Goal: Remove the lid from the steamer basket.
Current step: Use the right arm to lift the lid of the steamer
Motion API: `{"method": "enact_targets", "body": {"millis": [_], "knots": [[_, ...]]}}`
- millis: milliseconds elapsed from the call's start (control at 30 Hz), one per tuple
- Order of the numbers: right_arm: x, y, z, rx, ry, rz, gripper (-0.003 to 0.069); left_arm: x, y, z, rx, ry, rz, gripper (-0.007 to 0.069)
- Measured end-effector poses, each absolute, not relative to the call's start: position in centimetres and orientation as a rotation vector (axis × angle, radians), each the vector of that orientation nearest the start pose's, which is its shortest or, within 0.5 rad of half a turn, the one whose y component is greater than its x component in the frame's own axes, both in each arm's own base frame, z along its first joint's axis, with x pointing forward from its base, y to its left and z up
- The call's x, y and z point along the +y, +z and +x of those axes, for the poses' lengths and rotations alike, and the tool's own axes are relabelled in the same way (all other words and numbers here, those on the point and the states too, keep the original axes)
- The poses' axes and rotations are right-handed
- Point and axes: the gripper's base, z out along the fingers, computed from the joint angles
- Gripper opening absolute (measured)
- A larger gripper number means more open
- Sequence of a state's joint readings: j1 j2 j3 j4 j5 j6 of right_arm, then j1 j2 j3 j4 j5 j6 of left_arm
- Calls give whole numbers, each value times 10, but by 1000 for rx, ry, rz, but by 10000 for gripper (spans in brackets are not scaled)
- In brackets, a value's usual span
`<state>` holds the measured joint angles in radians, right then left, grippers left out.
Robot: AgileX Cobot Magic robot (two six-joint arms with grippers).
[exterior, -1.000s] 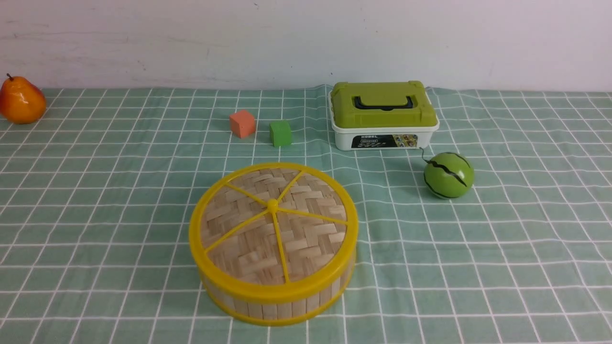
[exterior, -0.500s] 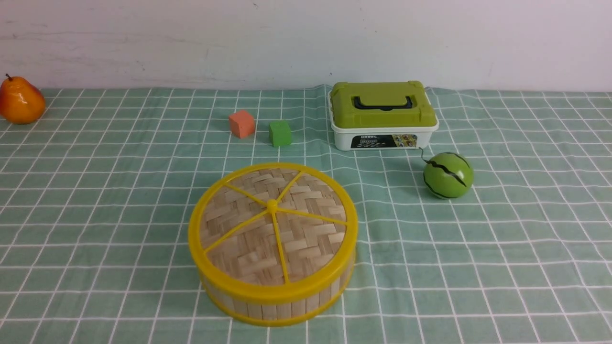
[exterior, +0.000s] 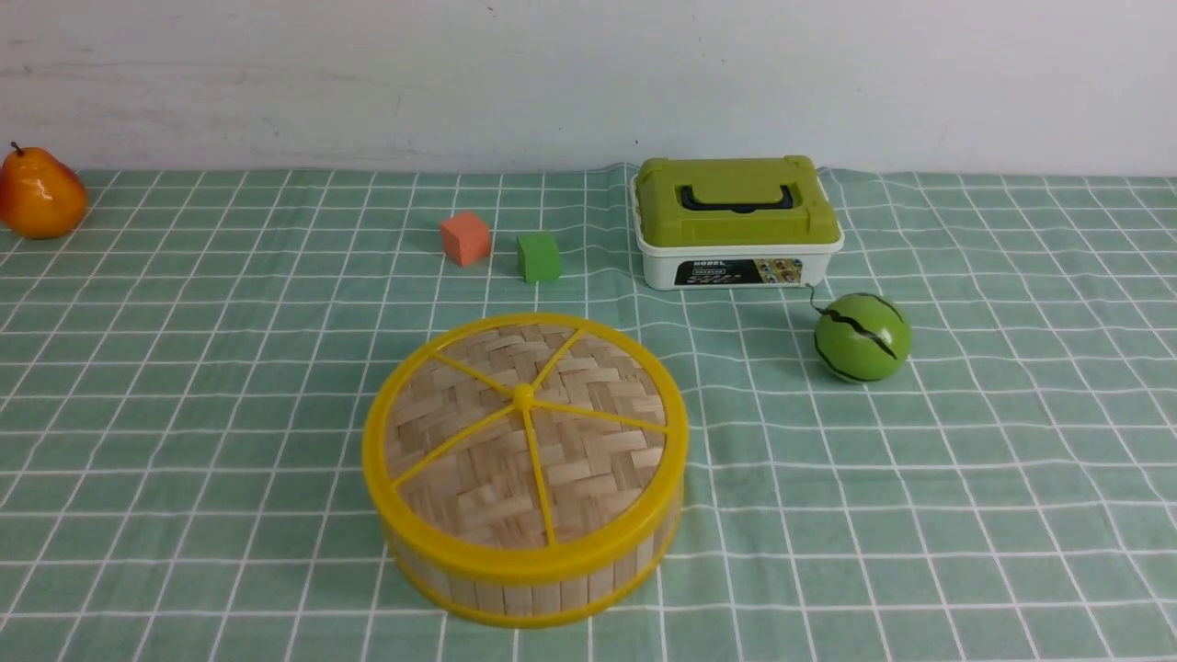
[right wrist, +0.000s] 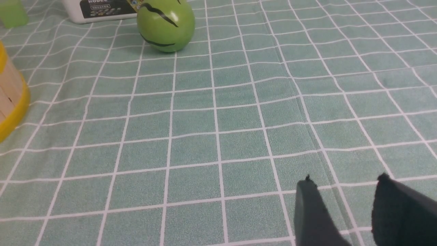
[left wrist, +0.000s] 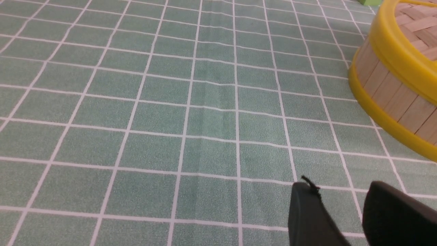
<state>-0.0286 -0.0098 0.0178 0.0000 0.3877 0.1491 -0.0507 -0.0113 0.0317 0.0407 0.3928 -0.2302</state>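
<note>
On the near middle of the desk (exterior: 184, 395), the lid (exterior: 524, 441) lies flat on the steamer basket (exterior: 529, 593), covering it. Behind them stand an orange cube (exterior: 464, 238) and a green cube (exterior: 538, 256), just apart. A green-lidded white box (exterior: 736, 230) sits to the right rear, with a striped green ball (exterior: 862, 337) near it. Far left is a pear (exterior: 39, 195). The left tool (left wrist: 341, 186) hangs low beside the basket, fingers parted, empty. The right tool (right wrist: 345, 179) is likewise spread, well apart from it.

Green-checked tablecloth (exterior: 184, 368) covers the table. Far left: orange pear (exterior: 40, 194). Back centre: orange cube (exterior: 465, 238) just beside green cube (exterior: 539, 256). Right of these: white box (exterior: 738, 267), lid closed; striped green ball (exterior: 862, 336) near it.
</note>
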Motion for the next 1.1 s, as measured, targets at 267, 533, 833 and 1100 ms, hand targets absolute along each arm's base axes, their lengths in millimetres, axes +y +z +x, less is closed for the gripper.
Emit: {"method": "enact_targets", "body": {"millis": [267,533,833,1100], "knots": [[-1,173,52,1873,83,167,238,-1,168,52,1894,-151,-145,239],[-1,173,52,1873,83,167,239,-1,168,52,1894,-151,-145,239],[16,175,52,1790,716,657,239,-1,168,52,1894,-151,-145,239],[21,178,52,1713,967,853,239,-1,168,52,1894,-151,-145,239]]}}
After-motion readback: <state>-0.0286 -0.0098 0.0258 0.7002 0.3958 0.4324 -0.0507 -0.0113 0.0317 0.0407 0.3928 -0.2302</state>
